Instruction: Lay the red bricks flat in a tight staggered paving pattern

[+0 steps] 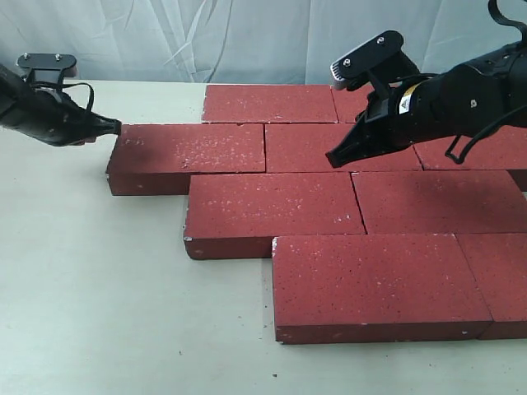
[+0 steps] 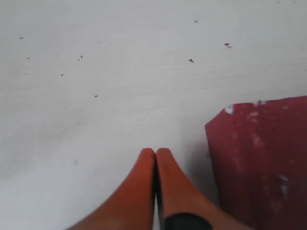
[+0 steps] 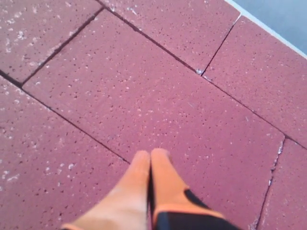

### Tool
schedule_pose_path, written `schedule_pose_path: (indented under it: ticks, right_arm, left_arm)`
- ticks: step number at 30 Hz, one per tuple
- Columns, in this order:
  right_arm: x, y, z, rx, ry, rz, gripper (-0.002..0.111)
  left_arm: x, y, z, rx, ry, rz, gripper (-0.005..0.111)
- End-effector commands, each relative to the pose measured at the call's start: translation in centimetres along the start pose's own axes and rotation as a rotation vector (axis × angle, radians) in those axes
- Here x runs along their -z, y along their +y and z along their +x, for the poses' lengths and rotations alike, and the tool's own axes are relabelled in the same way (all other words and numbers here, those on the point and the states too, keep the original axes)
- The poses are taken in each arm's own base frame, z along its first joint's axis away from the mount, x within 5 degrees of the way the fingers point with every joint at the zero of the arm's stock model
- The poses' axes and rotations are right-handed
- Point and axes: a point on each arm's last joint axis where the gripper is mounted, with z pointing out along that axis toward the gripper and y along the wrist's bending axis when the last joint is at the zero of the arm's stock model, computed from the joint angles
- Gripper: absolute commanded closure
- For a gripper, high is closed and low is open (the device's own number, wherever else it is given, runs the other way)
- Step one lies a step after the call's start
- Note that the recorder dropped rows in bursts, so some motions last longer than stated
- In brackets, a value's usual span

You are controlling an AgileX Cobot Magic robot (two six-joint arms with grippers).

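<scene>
Left gripper (image 2: 156, 152), clenched empty, sits just beside the end of the rough dark-red rectangular paving bricks (image 1: 276, 206), right gripper (image 3: 150, 154) clenched above them; heavy, rigid, probably pushed by edges, not pinched.

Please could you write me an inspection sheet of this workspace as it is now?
Surface: pale off-white tabletop, matte.
Job's things: flat rectangular dark-red bricks, lying flat in four staggered rows, joints narrow.
Clutter: small dark crumbs on the tabletop.
Grippers: left gripper shut, tip at the end of a second-row brick; right gripper shut, low over the bricks.
Cables: black cable on the left arm; black cable loop on the right arm.
Surroundings: white creased curtain behind.
</scene>
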Motion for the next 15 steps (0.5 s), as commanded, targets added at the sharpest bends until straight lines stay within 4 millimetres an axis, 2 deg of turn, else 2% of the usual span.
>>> schedule_pose_path:
  ticks: [1,6,9,12,15]
  right_arm:
    - [0.7,-0.6,-1.5,-0.018,-0.064,0.019,0.109]
    - [2.5,-1.8,-5.0,-0.040,-0.016,0.014,0.109]
    - [4.0,-2.6,-6.2,-0.042,0.084,0.005,0.109]
    - [5.5,-4.1,-6.3,-0.049,0.206,0.018,0.109]
    - [7.0,-6.1,-5.2,-0.093,0.301,0.045,0.109]
  left_arm:
    - [3.6,-0.9,-1.8,-0.007,-0.014,0.073,0.107]
    - [6.7,-2.7,-4.5,0.094,-0.177,0.093,0.107]
    - [8.1,-3.9,-5.5,0.097,-0.227,0.117,0.107]
    - [9.8,-4.9,-5.6,0.002,-0.196,0.164,0.107]
    - [12.1,-5.1,-5.5,-0.099,-0.150,0.180,0.107]
